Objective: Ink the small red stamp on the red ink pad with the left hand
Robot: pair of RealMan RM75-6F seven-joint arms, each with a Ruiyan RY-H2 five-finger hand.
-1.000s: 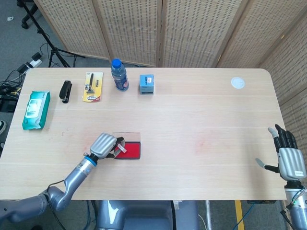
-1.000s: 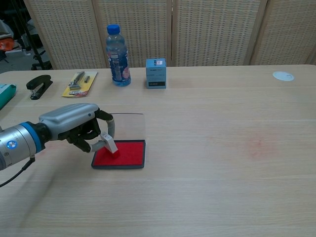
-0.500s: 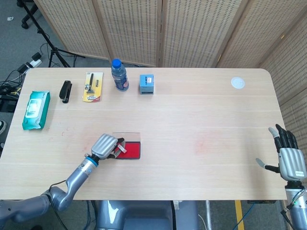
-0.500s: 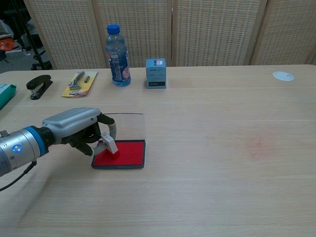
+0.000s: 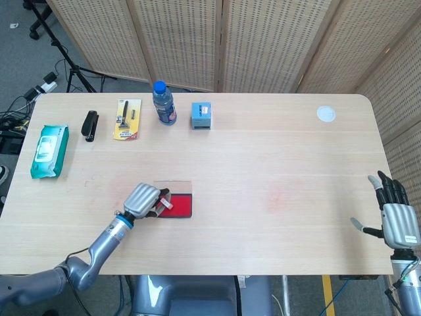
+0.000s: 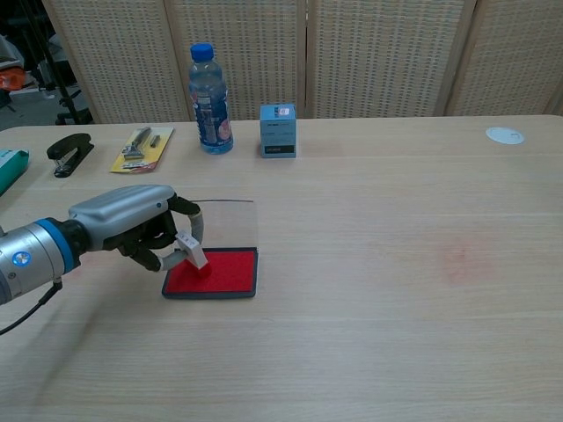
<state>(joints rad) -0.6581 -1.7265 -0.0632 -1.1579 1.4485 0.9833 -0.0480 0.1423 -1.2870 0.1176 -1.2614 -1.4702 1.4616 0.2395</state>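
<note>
on the ink pad (image 6: pixel 211 274), left hand (image 6: pixel 132 226) fingers (image 6: pixel 195 231) pinch the stamp (image 6: pixel 190 251); only overhead shows right hand (image 5: pixel 397 220) splayed.

— Any lettering you can make out?
— None. The bottle (image 6: pixel 209 88), the small blue box (image 6: pixel 278 129) and the yellow card (image 6: pixel 141 148) carry print — all too small to read.

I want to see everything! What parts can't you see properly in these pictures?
- Small red stamp: its inked face is hidden against the red ink pad, both views.
- Left hand: fingertips tucked under its grey back, head view.
- Right hand: outside the chest view.
- Blue box label: too small.
</note>
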